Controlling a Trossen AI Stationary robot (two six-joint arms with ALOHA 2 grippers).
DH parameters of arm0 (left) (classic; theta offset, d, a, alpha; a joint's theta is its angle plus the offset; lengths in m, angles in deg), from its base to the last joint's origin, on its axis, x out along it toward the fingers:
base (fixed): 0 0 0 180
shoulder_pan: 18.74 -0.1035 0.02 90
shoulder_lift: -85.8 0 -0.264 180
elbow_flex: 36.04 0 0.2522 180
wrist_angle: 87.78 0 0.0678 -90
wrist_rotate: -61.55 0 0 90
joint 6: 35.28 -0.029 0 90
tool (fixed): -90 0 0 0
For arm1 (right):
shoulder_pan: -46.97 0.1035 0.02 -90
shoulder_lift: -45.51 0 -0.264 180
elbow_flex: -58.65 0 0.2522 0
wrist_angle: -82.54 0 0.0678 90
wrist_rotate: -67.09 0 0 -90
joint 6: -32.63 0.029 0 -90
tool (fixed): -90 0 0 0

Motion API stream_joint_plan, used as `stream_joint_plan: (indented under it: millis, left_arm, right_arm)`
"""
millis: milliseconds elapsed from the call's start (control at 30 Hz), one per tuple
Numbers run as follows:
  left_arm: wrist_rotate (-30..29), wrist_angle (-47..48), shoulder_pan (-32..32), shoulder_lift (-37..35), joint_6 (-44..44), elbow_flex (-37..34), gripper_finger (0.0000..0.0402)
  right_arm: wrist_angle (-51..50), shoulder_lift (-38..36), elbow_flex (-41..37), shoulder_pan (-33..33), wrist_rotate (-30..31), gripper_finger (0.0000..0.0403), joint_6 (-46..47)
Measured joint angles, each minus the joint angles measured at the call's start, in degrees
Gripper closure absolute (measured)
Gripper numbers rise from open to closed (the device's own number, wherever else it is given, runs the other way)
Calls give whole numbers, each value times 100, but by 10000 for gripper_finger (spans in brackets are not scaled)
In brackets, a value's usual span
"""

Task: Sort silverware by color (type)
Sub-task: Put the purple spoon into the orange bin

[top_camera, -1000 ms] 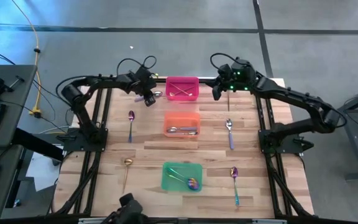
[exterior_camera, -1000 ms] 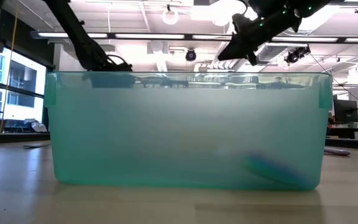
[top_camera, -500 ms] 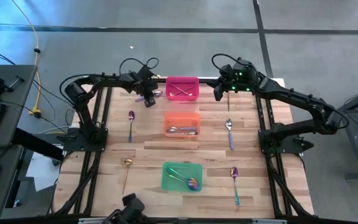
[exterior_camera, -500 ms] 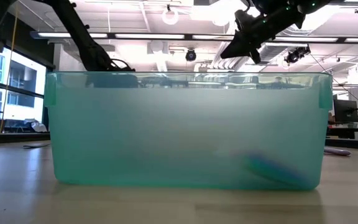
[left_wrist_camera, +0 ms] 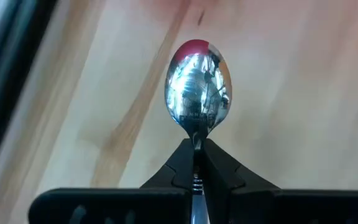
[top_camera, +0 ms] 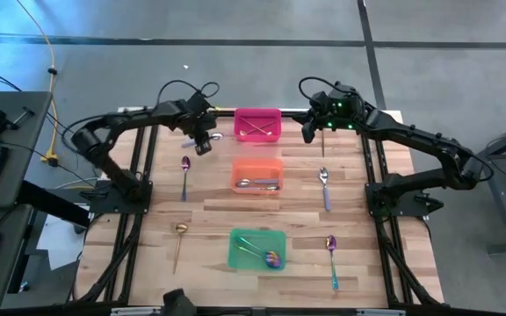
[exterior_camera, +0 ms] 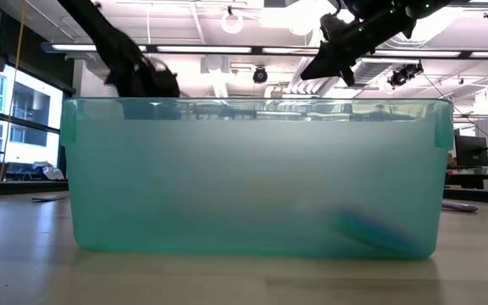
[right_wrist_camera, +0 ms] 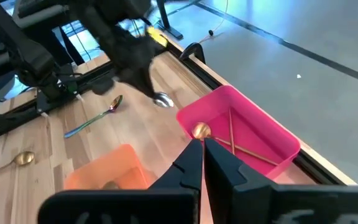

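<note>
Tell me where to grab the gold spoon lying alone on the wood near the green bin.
Take the gold spoon by its thin straight handle, about mid-length, coming straight down from above with the fingers across the handle. It lies flat on the table, clear of the green bin, and the round bowl offers less to pinch.

Three bins in line down the table (top_camera: 209, 206): middle bin (top_camera: 256, 175) as reference, far bin (top_camera: 258, 124) behind, near bin (top_camera: 256, 249) before; one spoon (top_camera: 184, 175) left, another spoon (top_camera: 324, 186) right.

Grey floor (top_camera: 262, 22), bright ceiling lights (exterior_camera: 227, 51), left-side windows (exterior_camera: 24, 119)
</note>
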Motion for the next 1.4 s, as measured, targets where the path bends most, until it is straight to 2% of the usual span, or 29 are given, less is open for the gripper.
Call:
stream_joint_plan:
  millis: [233, 433, 600, 833, 1100, 1400]
  left_arm:
    - [83, 590, 926, -1105, 1102, 5, 399]
    - [108, -188, 2094, -1283, 2361, 11, 400]
    - [102, -1218, 2724, -885, 3090, 15, 400]
    - [79, -2013, 3010, -238, 3716, 15, 400]
    - [78, -1967, 3109, 260, 3841, 588, 401]
    - [54, -1966, 3107, 1170, 3822, 1153, 401]
  right_arm:
    - [2, 0, 0, 0, 1, 403, -15]
    - [4, 0, 0, 0, 3, 403, -142]
    - [4, 0, 0, 0, 3, 403, -160]
    - [7, 2, 0, 0, 3, 403, -158]
    - [7, 2, 0, 0, 3, 403, -160]
    - [37, 4, 0, 0, 3, 403, -157]
